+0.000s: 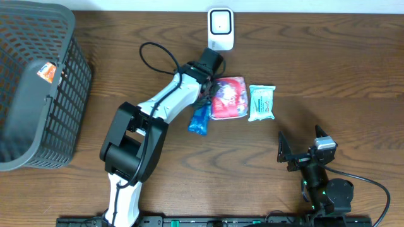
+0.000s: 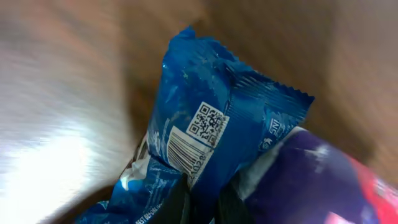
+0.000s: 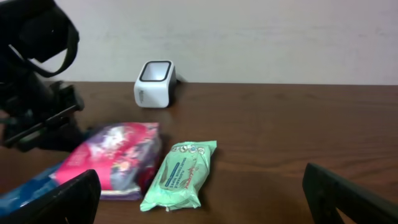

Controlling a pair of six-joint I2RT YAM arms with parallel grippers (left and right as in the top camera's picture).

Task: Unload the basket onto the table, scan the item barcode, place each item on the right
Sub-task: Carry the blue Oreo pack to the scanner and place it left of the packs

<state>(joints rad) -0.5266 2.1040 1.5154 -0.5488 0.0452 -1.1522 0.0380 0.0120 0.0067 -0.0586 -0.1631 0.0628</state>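
Left jaws clamp blue packet; red pouch, green wipes beside; right jaws wide.

In the left wrist view the desk beyond the left hand is a blur, and the hand shows only as dark slivers at the bottom edge. The blue pack pinched in it is cut off below, its barcode running into a fold. The red pack right of the hand is blurred and cropped. Overhead, the basket far to its left is cut by the edge.
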